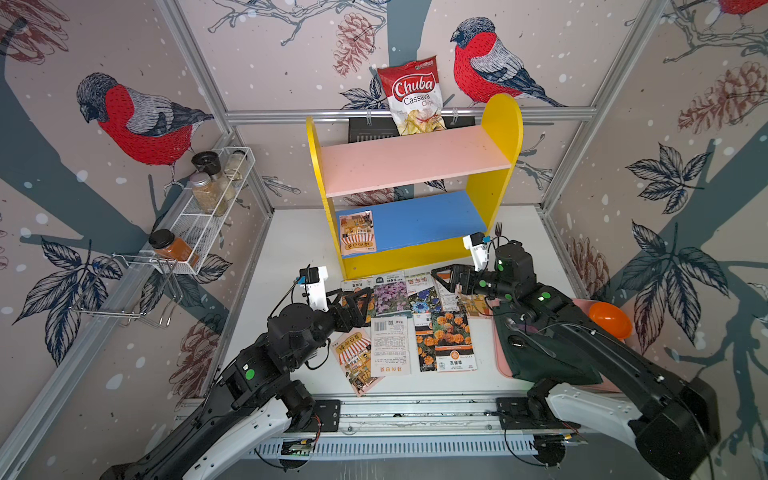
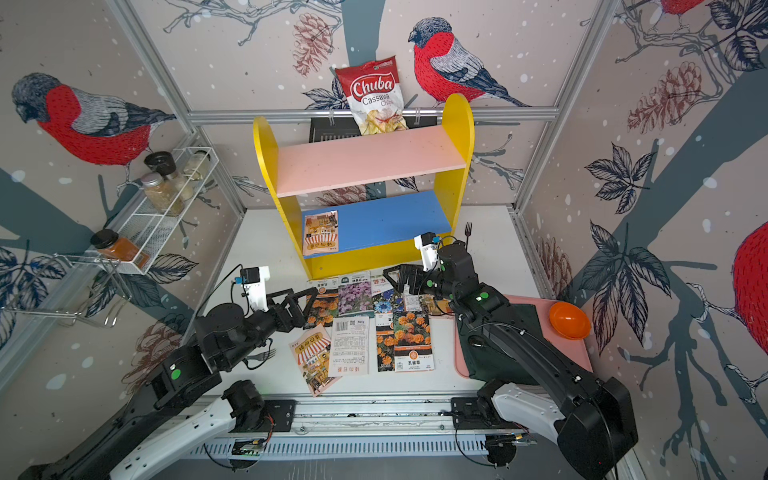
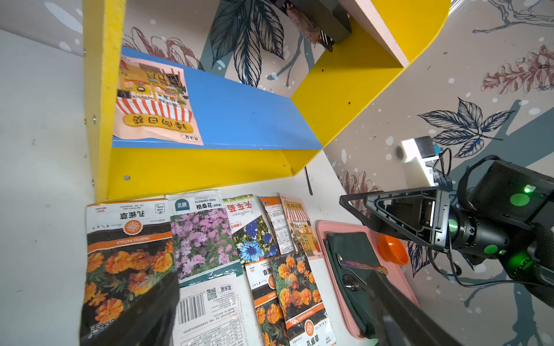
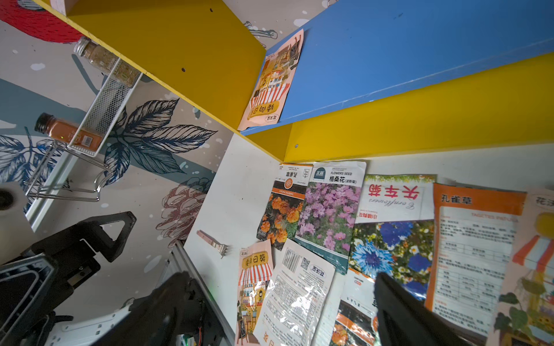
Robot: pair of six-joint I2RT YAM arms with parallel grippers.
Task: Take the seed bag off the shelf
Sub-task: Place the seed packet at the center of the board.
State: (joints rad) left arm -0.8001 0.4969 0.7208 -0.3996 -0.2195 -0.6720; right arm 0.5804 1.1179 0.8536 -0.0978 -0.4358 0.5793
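On the lower blue board of the shelf (image 1: 424,224), beside its yellow side, the seed bag (image 1: 357,232) lies flat, ungrasped. The left end effector (image 1: 360,305) and right end effector (image 1: 441,280) hover wide and empty; a low reach inward seems next.

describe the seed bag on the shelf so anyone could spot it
Find the yellow-sided shelf at the back of the table, then its blue lower board. The seed bag lies flat at that board's left end, pale pink with a striped awning picture, the only packet not down on the table.
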